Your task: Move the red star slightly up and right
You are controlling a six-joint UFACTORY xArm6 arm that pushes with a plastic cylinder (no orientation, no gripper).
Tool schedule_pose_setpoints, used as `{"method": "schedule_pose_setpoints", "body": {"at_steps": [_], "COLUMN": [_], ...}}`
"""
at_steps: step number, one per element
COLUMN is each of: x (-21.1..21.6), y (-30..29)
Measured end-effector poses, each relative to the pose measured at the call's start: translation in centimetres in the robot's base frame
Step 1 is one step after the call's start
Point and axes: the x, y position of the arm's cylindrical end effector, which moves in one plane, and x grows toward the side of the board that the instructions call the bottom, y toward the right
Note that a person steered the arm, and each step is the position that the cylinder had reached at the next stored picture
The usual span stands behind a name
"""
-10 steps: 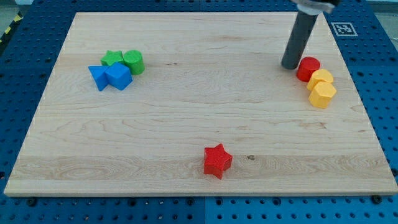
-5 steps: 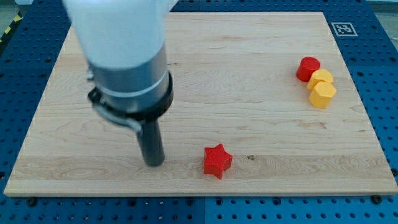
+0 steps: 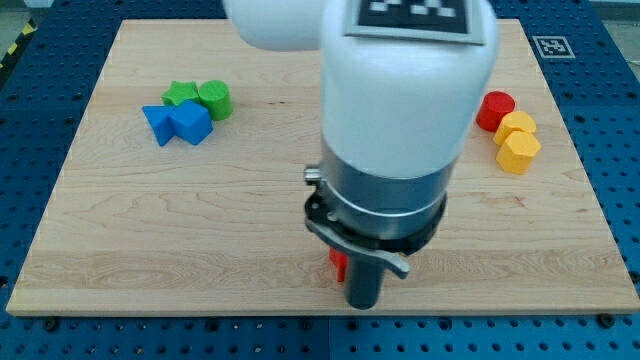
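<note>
The red star (image 3: 338, 264) lies near the bottom edge of the wooden board (image 3: 120, 240), at the middle. Only a sliver of its left side shows; the arm hides the rest. My tip (image 3: 362, 304) is at the star's lower right, right by the board's bottom edge, and looks to be touching the star. The arm's large white and grey body covers the middle of the view.
At the upper left sit a green star (image 3: 180, 94), a green cylinder (image 3: 215, 99) and two blue blocks (image 3: 190, 123) (image 3: 157, 124). At the right sit a red cylinder (image 3: 495, 109) and two yellow blocks (image 3: 518, 126) (image 3: 519, 151). A marker tag (image 3: 552, 46) is at the top right.
My tip has gone from the upper right by the red cylinder, down to the star's left, then round to its lower right. The star appears to be in the same place.
</note>
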Motion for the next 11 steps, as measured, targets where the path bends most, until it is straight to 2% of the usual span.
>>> {"method": "schedule_pose_setpoints", "body": {"at_steps": [3, 4, 6, 11], "x": [-1.0, -0.5, -1.9, -5.0], "y": [0.1, -3.7, -4.2, -0.7]}}
